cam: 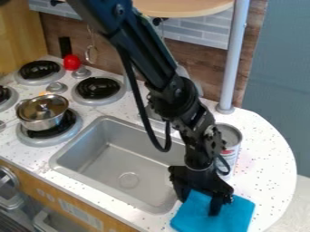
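Hand released, fingers spread apart, low over the blue cloth at the near right corner of the sink; one finger by the cloth's sink-side edge, the other over its middle, cloth visible between them. Whether the tips touch it, can't tell. Cloth lies on the worktop, right beside the sink, its near part cut by the bottom edge of the view. Should handle light, soft and floppy, not fragile, little slip; probably folded, so a shallow pinch may lift only the top layer. Best hold: a bunched fold near the middle, or a raised edge. Lies roughly flat, squarish, no real front; far edge slants slightly down to the right, sink-side edge runs down-left. Long axis unclear as the near part is cropped. Next out: open can upright just behind the hand, grey post farther back. Black arm comes in from the top edge, passing over the sink's far side. Left of the sink, metal pot with lid sits on a burner; red ball-like thing at the back near the wall.
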